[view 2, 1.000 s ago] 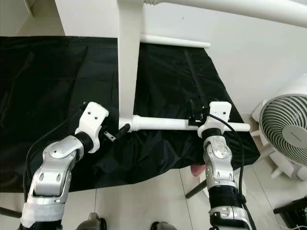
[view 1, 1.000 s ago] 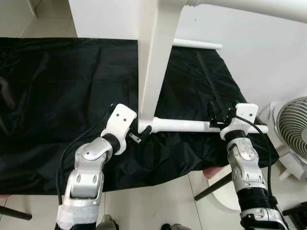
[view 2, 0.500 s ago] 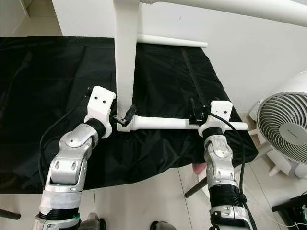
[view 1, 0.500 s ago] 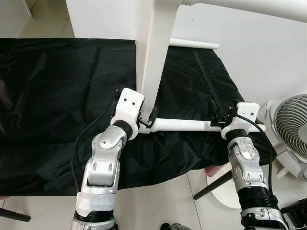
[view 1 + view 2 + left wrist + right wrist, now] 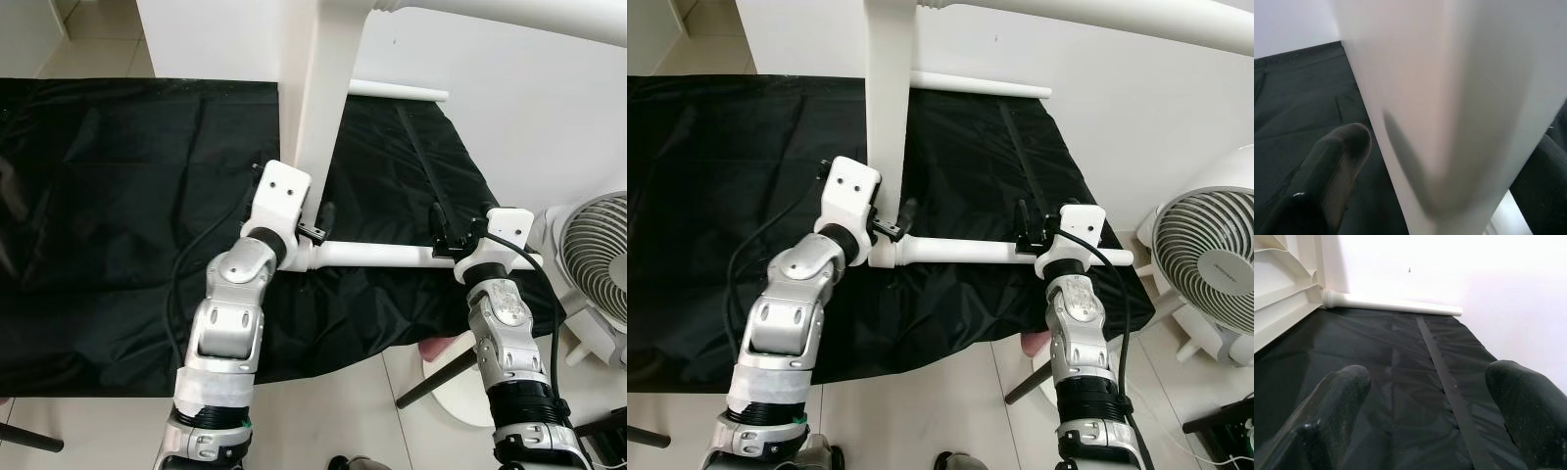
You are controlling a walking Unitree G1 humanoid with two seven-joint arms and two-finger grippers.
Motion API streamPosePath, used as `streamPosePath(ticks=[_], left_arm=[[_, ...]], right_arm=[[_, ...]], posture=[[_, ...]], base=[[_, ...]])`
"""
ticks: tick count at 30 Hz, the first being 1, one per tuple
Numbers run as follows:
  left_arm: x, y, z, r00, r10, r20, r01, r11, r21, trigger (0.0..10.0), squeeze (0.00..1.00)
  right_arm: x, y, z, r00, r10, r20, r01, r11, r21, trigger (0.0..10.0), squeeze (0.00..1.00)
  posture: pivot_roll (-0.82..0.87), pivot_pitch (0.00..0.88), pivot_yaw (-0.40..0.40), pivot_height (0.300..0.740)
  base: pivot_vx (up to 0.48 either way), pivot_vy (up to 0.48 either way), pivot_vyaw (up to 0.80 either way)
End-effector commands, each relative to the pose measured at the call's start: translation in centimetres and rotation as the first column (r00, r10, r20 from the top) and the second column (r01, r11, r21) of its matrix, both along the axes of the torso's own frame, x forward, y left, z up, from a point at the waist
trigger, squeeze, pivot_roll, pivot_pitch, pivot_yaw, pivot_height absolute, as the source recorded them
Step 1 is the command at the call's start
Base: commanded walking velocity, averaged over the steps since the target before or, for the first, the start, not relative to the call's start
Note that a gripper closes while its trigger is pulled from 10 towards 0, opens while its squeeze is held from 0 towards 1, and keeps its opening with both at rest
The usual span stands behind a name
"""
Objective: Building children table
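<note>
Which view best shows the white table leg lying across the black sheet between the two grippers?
The right eye view: the table leg shows whole, from the left gripper to the right gripper. The left eye view shows it similarly. The left wrist view has only a blurred white surface up close.

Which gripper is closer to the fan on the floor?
Right. The right gripper is at the outer end of the white table leg, next to the fan; the left gripper is at the leg's far end, by the tabletop.
</note>
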State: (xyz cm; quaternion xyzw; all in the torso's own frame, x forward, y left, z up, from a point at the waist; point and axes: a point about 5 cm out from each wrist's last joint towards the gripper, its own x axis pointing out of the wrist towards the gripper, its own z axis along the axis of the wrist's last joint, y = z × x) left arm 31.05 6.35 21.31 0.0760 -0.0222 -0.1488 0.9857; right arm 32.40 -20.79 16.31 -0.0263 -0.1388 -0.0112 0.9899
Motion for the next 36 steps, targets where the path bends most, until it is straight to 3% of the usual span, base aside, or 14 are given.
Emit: streamPosePath(ticks=[1, 7, 14, 19, 24, 29, 31, 36], left_arm=[[0.0, -2.4, 1.5, 1.0, -0.001, 0.012, 0.002, 0.996, -0.086, 10.0, 0.0], [0.6, -4.0, 1.4, 0.999, 0.044, -0.026, -0.046, 0.996, -0.08, 10.0, 0.0], [1.0, -6.1, 0.6, 0.998, -0.003, -0.069, 0.0, 0.999, -0.039, 10.0, 0.0], [1.0, -6.5, 0.3, 0.997, -0.001, -0.083, -0.001, 1.0, -0.027, 10.0, 0.0], [1.8, -7.0, -0.1, 0.99, 0.085, -0.112, -0.09, 0.995, -0.043, 10.0, 0.0], [2.6, -6.6, 0.7, 0.983, 0.14, -0.123, -0.154, 0.981, -0.116, 10.0, 0.0], [3.5, -5.8, 2.3, 0.969, 0.221, -0.112, -0.24, 0.948, -0.207, 10.0, 0.0], [3.9, -5.2, 3.2, 0.955, 0.281, -0.097, -0.297, 0.919, -0.26, 10.0, 0.0]], right_arm=[[0.0, -0.4, 0.0, 1.0, -0.017, -0.002, 0.017, 1.0, 0.007, 10.0, 0.0], [0.0, -0.4, 0.1, 1.0, -0.023, -0.001, 0.023, 1.0, 0.013, 10.0, 0.0], [0.1, -0.3, 0.2, 1.0, -0.022, 0.002, 0.022, 1.0, 0.014, 10.0, 0.0], [0.1, -0.4, 0.3, 1.0, -0.024, 0.003, 0.024, 1.0, 0.013, 10.0, 0.0], [0.0, -0.4, 0.3, 1.0, -0.028, 0.003, 0.028, 1.0, 0.013, 10.0, 0.0], [-0.1, -0.4, 0.2, 1.0, -0.029, 0.001, 0.029, 1.0, 0.013, 10.0, 0.0], [-0.1, -0.3, 0.2, 1.0, -0.028, 0.0, 0.028, 1.0, 0.014, 10.0, 0.0], [0.0, -0.1, 0.2, 1.0, -0.026, 0.001, 0.026, 1.0, 0.017, 10.0, 0.0]], posture=[[0.08, 0.097, -0.071, 0.74], [0.08, 0.107, -0.069, 0.74], [0.08, 0.117, -0.065, 0.74], [0.07, 0.122, -0.061, 0.74], [0.07, 0.131, -0.058, 0.74], [0.07, 0.133, -0.056, 0.74], [0.07, 0.131, -0.056, 0.74], [0.07, 0.13, -0.056, 0.74]], base=[[0.0, 0.0, 0.0], [0.0, 0.0, 0.0], [0.0, 0.0, 0.0], [0.0, 0.0, 0.0], [0.0, 0.0, 0.0], [0.0, 0.0, 0.0], [0.0, 0.0, 0.0], [0.0, 0.0, 0.0]])
